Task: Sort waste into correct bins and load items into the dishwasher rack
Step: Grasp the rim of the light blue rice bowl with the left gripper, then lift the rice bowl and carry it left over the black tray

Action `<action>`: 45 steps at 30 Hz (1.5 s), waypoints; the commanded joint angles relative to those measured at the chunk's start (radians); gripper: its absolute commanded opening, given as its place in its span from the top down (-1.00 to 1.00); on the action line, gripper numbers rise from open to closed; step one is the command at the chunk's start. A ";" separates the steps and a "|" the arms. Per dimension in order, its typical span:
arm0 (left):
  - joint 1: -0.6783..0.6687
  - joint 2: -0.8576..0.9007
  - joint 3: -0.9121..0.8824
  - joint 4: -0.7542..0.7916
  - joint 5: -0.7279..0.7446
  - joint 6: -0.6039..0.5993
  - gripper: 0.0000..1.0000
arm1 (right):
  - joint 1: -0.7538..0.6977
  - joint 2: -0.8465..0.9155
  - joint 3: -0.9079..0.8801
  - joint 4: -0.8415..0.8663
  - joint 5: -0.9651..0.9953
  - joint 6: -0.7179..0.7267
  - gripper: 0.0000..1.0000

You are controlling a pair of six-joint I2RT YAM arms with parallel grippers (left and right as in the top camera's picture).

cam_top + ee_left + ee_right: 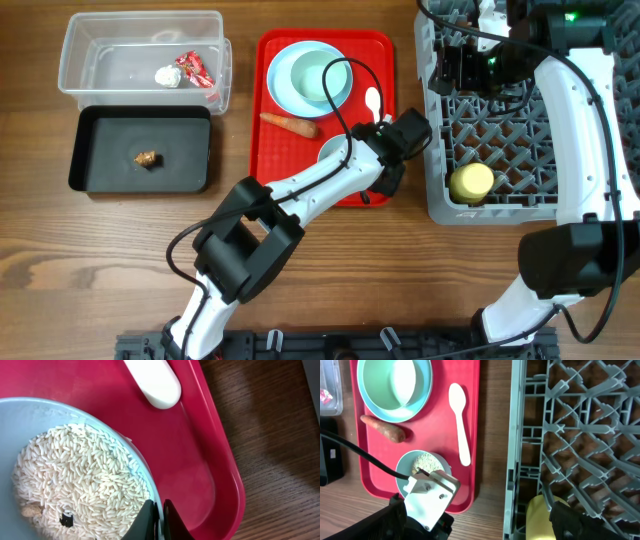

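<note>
Left jaws pinch the small pale blue round bowl [45, 417] at its four-o'clock rim; right jaws gape. Loose white rice [80, 475] spills easily: I'd lift level.

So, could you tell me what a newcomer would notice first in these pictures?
The bright red tray in the middle, where the left claw pinches the rim of a bowl of rice. Then the yellow cup lying in the grey rack on the right.

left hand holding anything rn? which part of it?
Yes. The left hand pinches the small bowl of rice by its rim, one finger inside and one outside, on the side nearest the red tray edge.
</note>
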 commanded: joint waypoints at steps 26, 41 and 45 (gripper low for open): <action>0.706 -0.365 -0.001 -0.227 0.508 0.098 0.92 | 0.006 -0.016 0.016 -0.009 0.017 -0.023 -0.87; 1.253 -0.345 -0.127 -0.271 1.123 0.482 0.92 | 0.006 -0.016 0.016 -0.012 0.017 -0.023 -0.87; 1.359 -0.334 -0.204 -0.256 1.304 0.596 0.92 | 0.007 -0.016 0.016 -0.010 0.017 -0.023 -0.87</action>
